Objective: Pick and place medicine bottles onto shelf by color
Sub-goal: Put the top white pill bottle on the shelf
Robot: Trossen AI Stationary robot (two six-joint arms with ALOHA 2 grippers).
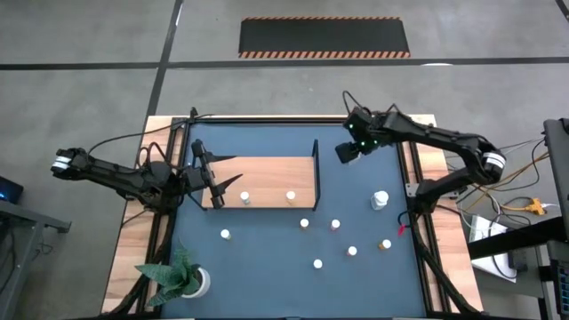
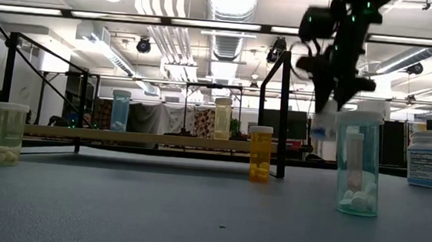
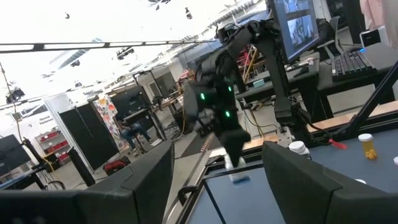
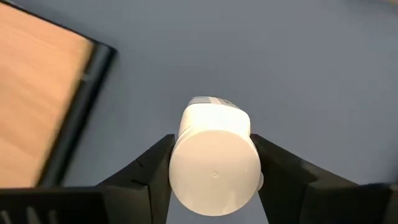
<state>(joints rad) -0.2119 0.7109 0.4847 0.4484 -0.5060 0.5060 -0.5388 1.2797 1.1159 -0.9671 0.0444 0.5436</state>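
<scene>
Right gripper (image 4: 214,177): clamped on a white-capped bottle (image 4: 214,163), above bare blue tabletop (image 1: 267,267) just beside the shelf (image 1: 267,178) end frame.
Left gripper (image 1: 216,180): fingers spread, empty, at the shelf's opposite end.
Table: other bottles scattered, well apart.

Right gripper (image 2: 327,106) above table, perhaps clasping a blurred white bottle (image 2: 323,123)

A white-capped medicine bottle (image 4: 214,163) sits upright between the right gripper's (image 4: 214,177) jaws, beside the wooden shelf (image 4: 37,93).
</scene>
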